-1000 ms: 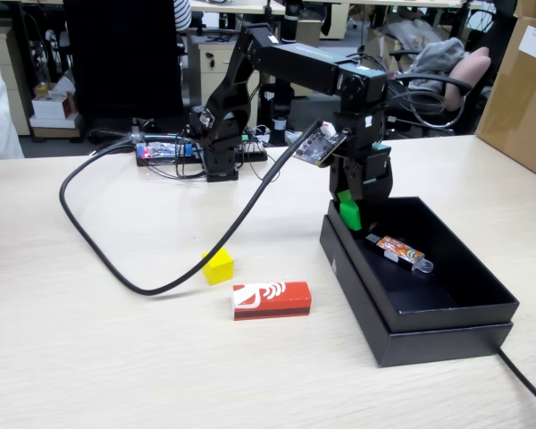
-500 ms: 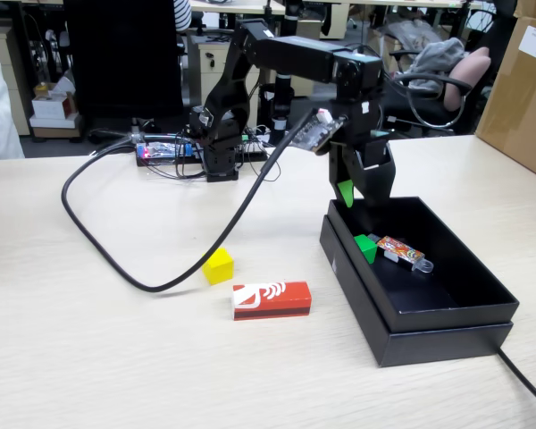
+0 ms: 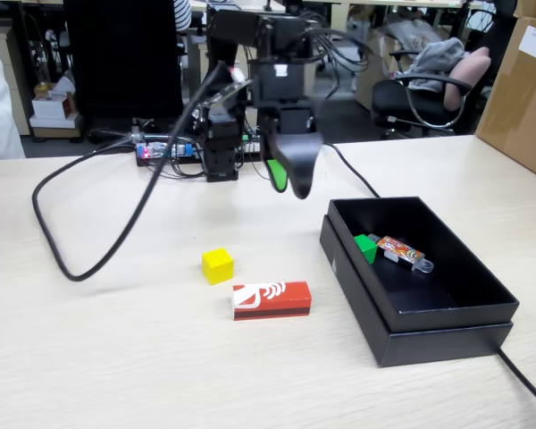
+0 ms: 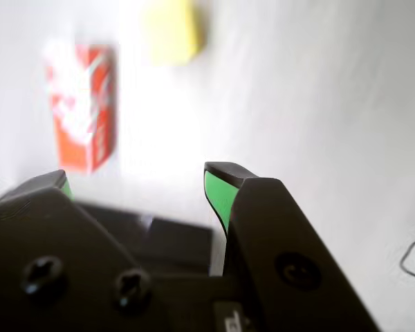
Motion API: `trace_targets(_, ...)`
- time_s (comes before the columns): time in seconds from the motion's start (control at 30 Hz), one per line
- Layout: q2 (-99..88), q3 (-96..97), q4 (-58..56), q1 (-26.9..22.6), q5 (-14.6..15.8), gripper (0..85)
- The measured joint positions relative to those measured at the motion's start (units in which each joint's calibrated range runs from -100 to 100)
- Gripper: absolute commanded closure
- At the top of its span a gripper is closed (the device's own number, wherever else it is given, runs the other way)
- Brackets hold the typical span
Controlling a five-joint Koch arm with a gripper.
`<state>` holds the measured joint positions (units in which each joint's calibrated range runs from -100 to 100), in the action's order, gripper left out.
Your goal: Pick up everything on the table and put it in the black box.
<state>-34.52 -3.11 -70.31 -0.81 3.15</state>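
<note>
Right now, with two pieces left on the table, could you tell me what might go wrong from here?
The thick black cable loops across the table near the yellow cube and could nudge it as the arm swings. The yellow cube and the red-orange block lie close together, so the open hand might bump the block while grasping the cube.

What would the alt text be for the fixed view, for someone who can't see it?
A black robot arm holds its open, empty gripper above a beige table, behind a yellow cube and a red-orange block. To the right, a shallow black box holds a green cube beside a small multicoloured stick.
</note>
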Motion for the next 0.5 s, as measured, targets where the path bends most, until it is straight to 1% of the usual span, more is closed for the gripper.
trace_targets(0.03,-0.13,3.01,0.0,1.76,-0.93,42.6)
trace_targets(0.23,-0.38,11.96,0.9,5.67,-3.22,42.7)
trace_targets(0.37,1.39,13.33,5.18,7.33,-4.74,42.7)
trace_targets(0.5,5.57,13.42,7.48,8.4,-5.52,42.7)
